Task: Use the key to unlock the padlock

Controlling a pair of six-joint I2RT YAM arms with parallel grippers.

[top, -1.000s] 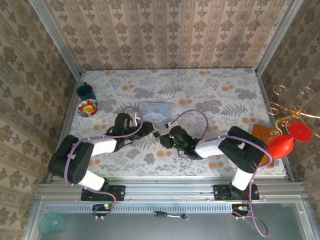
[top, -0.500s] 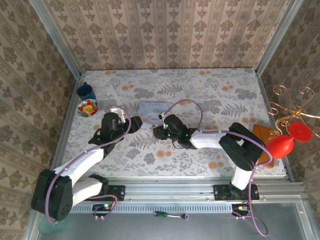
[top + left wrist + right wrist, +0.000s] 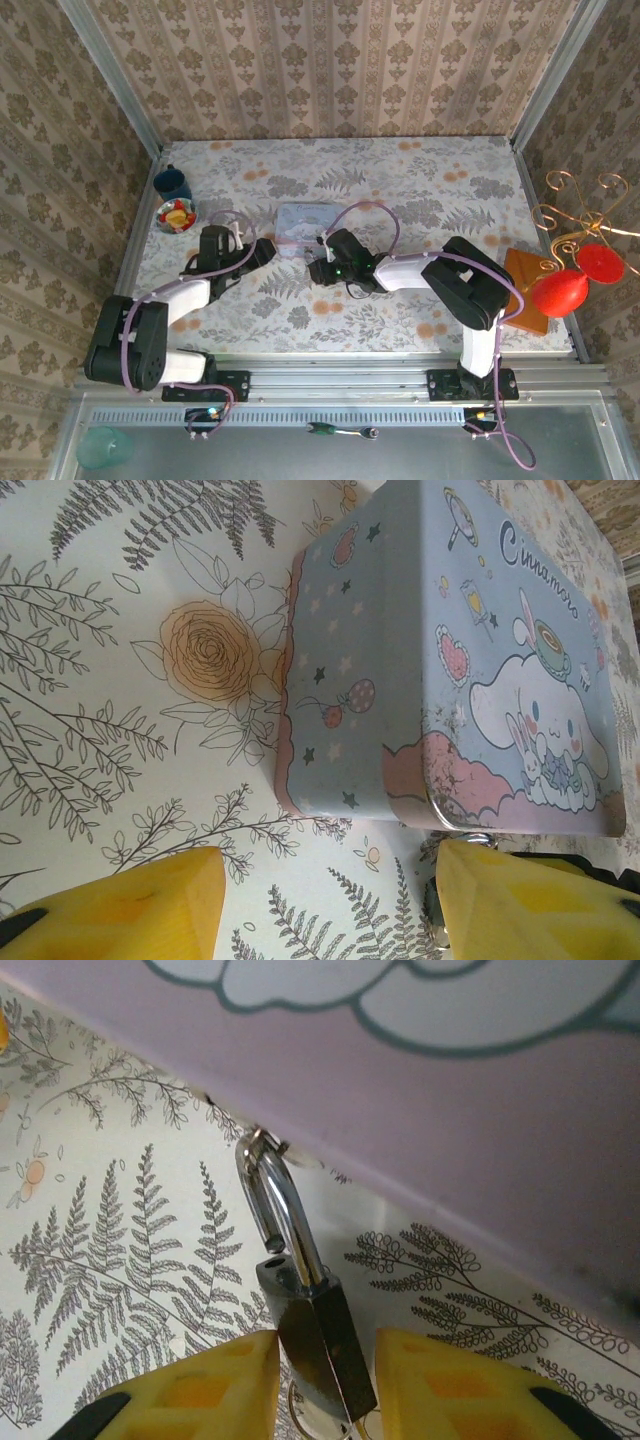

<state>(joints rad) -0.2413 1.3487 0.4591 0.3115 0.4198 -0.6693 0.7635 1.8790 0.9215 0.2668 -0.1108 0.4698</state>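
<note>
My right pincer (image 3: 325, 1385) clamps the padlock (image 3: 318, 1335), its shackle (image 3: 285, 1200) hooked in the clasp of the tin (image 3: 440, 660) on the surface (image 3: 120, 760), my left pincer (image 3: 330, 890) gapes empty, and 1 shackle leg looks sprung free, so unlocking seems nearly done.

Damask-patterned wallpaper walls (image 3: 330, 60) enclose a table (image 3: 450, 180) covered in floral cloth.

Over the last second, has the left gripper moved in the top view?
Yes. The left gripper has pulled back to the left, away from the tin and nearer the bowl by the left wall.
</note>
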